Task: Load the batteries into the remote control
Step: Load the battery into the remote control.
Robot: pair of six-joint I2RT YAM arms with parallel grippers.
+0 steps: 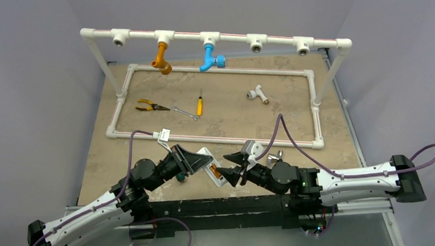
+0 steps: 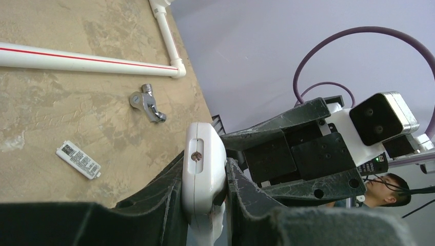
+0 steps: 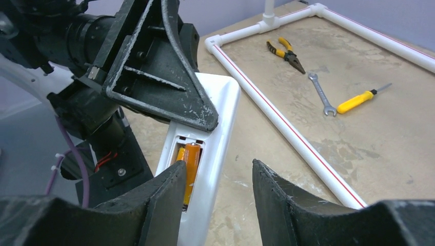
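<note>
The table (image 1: 232, 119) bears pliers (image 1: 148, 106), wrench (image 1: 185, 112), screwdriver (image 1: 200, 105) and pipe fitting (image 1: 257, 94).

A battery (image 3: 190, 163) is seated in the remote control (image 3: 221, 113), clamped by the left gripper (image 2: 205, 174), the right gripper (image 3: 217, 166) just right of it.

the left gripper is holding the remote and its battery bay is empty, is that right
Not quite. The left gripper does hold the remote, but its battery bay is not empty: the right wrist view shows an orange battery lying in it.
</note>
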